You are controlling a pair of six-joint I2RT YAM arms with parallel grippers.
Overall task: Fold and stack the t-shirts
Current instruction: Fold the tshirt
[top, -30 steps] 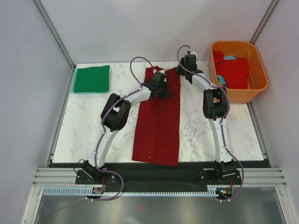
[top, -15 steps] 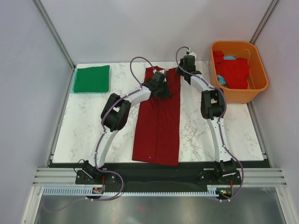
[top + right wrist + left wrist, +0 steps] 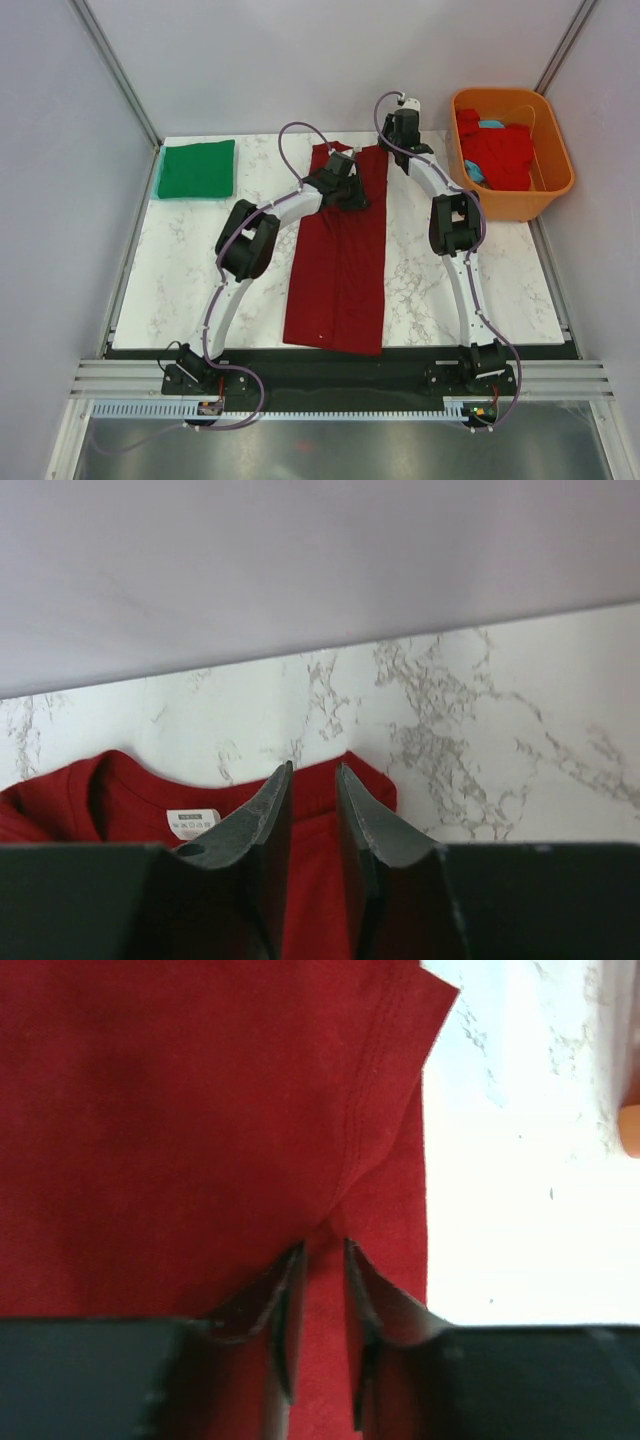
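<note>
A dark maroon t-shirt (image 3: 340, 260) lies folded into a long narrow strip down the middle of the table. My left gripper (image 3: 348, 192) rests on its upper part. In the left wrist view its jaws (image 3: 321, 1248) stand a narrow gap apart with maroon cloth (image 3: 200, 1110) showing between them. My right gripper (image 3: 392, 152) is at the shirt's far right corner. In the right wrist view it (image 3: 312, 768) is closed to a narrow gap over the collar edge (image 3: 360, 780), beside the white label (image 3: 195, 823). A folded green t-shirt (image 3: 197, 168) lies at the far left.
An orange tub (image 3: 515, 207) at the far right holds a bright red shirt (image 3: 497, 152) and a bit of light blue cloth (image 3: 490, 125). White marble tabletop (image 3: 440, 290) lies either side of the maroon strip. The back wall (image 3: 320, 560) is close behind the right gripper.
My right wrist has shifted a little toward the back wall. The left arm and the maroon shirt have hardly moved.
</note>
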